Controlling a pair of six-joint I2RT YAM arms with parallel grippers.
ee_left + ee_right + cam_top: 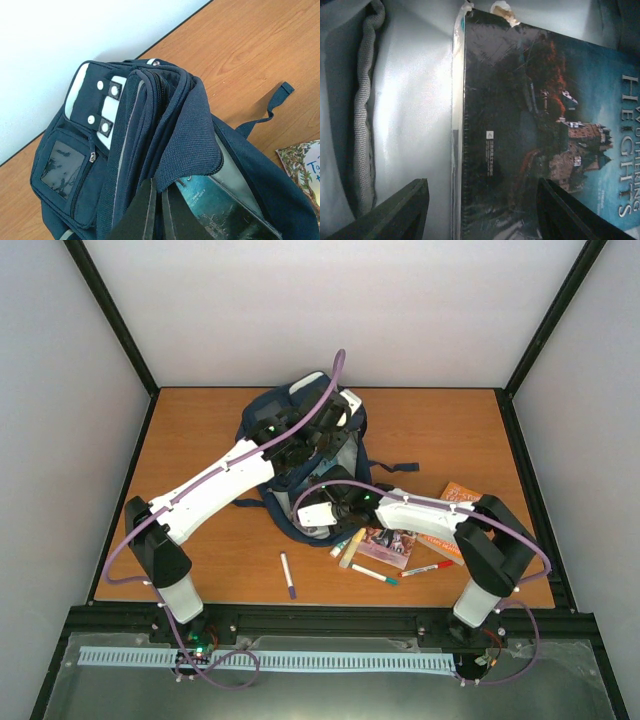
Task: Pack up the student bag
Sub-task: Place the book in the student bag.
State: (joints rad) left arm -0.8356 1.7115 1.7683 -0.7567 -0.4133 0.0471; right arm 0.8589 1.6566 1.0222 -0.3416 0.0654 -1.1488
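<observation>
Left jaws pinched a flap of the student bag (pixel 125 150); right jaws gaped over a book (pixel 530 125) inside. Markers (pixel 287 575) littered the tabletop (pixel 200 440) nearby.

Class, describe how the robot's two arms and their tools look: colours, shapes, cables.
The left arm and right arm have white shells with black joints. A purple cable loops along each. The left tool and right tool show dark, flat, tapering fingers.
</observation>
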